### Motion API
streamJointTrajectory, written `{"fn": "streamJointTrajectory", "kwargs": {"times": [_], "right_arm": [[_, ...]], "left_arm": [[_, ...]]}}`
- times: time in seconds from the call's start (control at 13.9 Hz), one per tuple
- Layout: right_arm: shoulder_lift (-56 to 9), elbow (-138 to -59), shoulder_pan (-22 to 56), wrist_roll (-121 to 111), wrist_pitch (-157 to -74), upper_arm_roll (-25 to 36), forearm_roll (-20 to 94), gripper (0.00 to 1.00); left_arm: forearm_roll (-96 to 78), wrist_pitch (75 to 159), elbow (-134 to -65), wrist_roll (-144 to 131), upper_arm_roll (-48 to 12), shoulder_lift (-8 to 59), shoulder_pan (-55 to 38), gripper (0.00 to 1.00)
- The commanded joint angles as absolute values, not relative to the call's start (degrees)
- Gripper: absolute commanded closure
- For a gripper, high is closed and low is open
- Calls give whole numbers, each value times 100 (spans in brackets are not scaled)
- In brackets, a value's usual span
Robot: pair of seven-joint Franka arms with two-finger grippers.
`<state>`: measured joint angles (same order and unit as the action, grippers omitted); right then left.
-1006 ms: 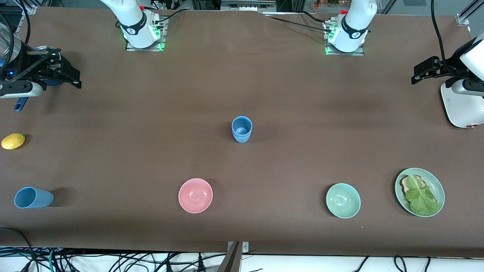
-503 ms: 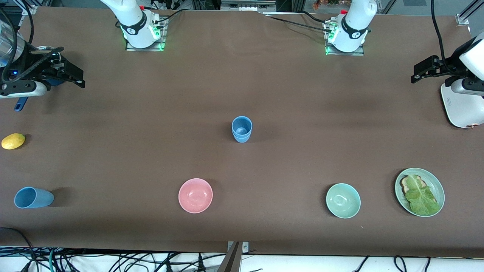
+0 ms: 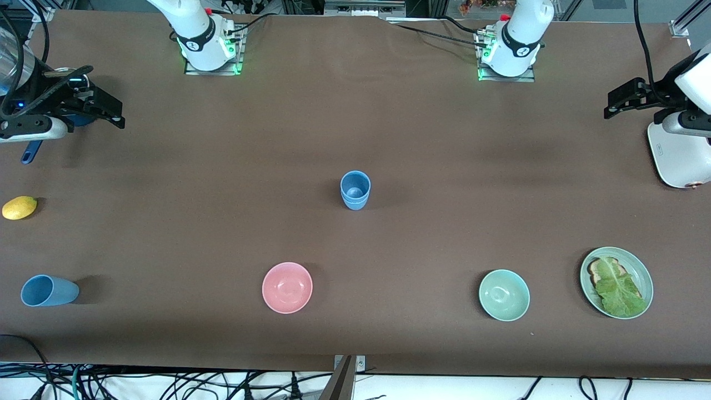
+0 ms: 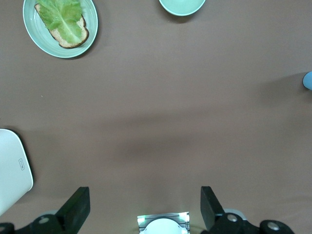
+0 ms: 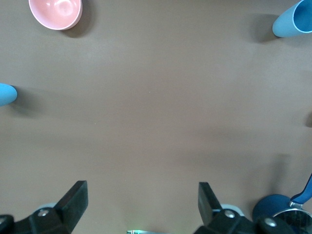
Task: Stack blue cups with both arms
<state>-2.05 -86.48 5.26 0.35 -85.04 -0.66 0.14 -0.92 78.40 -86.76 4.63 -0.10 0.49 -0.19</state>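
- Blue cups: two; one upright at the middle of the table, one lying on its side (image 3: 49,290) near the right arm's end.
- Bowls: two; one pink bowl (image 3: 287,287), one pale green bowl (image 3: 504,295).
- Plates: one green plate (image 3: 642,275), bearing a slice of toast (image 3: 597,270) under one lettuce leaf (image 3: 619,289).
- Lemons: one lemon (image 3: 19,207).
- Saucepans: one dark blue saucepan (image 5: 275,208), partly hidden under the right gripper.
- White appliances: one white appliance (image 3: 677,158) at the left arm's end.
- Grippers: two; left gripper (image 3: 625,100), right gripper (image 3: 100,105), both with fingers spread wide and empty.
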Motion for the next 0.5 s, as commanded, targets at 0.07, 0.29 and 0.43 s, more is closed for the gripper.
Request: {"fn": "streamJointTrajectory", "kwargs": {"times": [0.07,0.29,0.43], "right_arm": [[-193,-8587,483,-9,-8481,-97,97,0],[-193,-8596,483,-18,-8481,-97,97,0],[-193,-8596,483,-18,-8481,-97,97,0]], "left_arm": [[-211,7726,-8684,439,-9,-26,-26,0],[-211,7708,-8692,439,-9,-79,-35,0],[-202,7717,-8763,439,-9,-123,-79,0]]}}
